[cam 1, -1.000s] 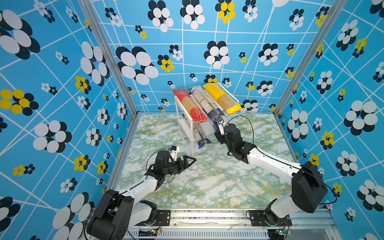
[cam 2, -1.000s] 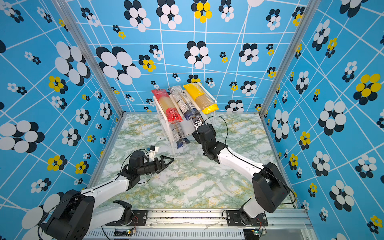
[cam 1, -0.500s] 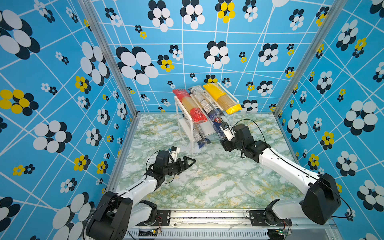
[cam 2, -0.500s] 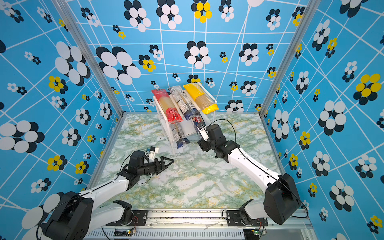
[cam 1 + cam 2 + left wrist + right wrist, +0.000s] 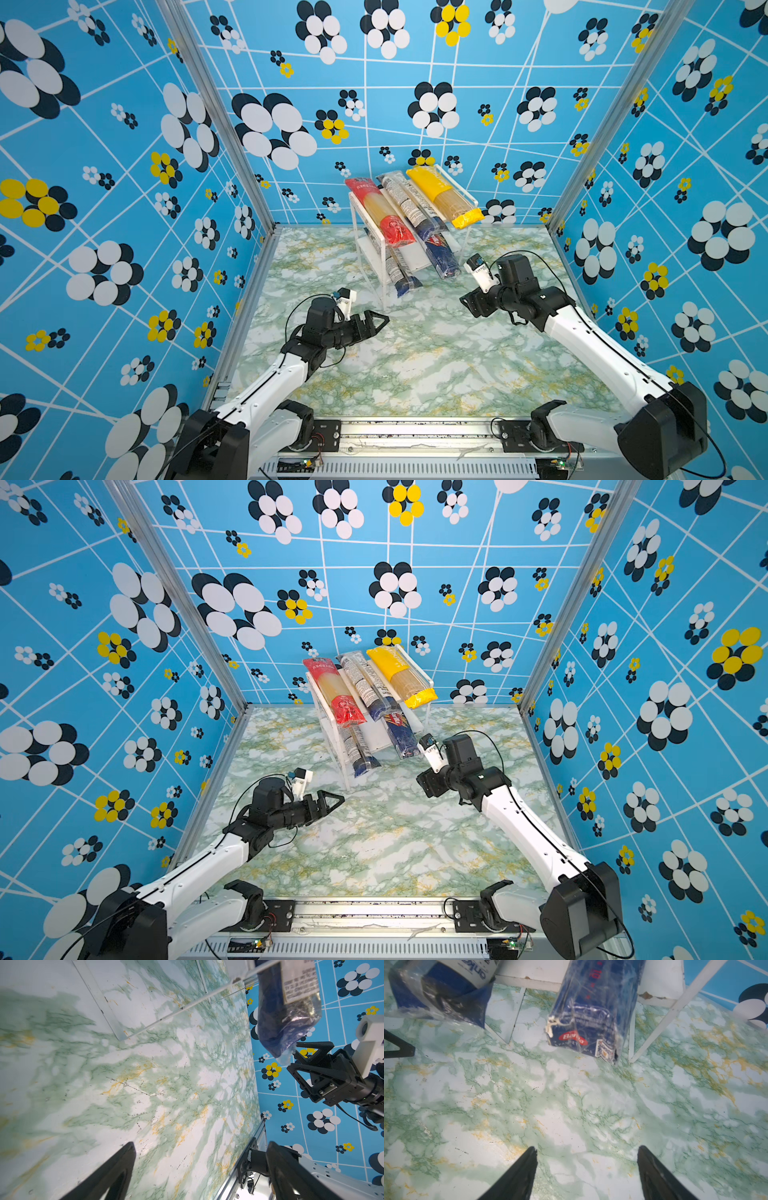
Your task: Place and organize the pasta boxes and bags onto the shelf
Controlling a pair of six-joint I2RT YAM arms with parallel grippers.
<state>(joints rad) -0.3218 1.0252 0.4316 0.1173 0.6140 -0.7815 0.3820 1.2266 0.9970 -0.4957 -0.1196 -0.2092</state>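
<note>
At the back-centre of the green-marbled counter [image 5: 415, 365] stands the small two-tier shelf [image 5: 413, 257], white boards in a thin white frame, w/ all five packs on it. Top tier, left to right: red-ended spaghetti pack [image 5: 380, 212], see-through pack with navy end [image 5: 409, 205], yellow spaghetti pack [image 5: 444, 197]. Lower tier: second see-through navy-ended pack [image 5: 399, 272] on the left and the navy Barilla box [image 5: 442, 257] on the right, both poking out past the front edge.

Vs a second ago: the right gripper [image 5: 586, 1148] was right up at the Barilla box's front end. It has now backed off toward the counter's right edge, clear of the shelf, jaws wide and empty, w/ the box end a short way ahead of it.

The left gripper [image 5: 376, 322] shows no chg: it hovers over the counter's left side, near the shelf's front-left leg, jaws wide, holding nothing. Packs look unmoved.
</note>
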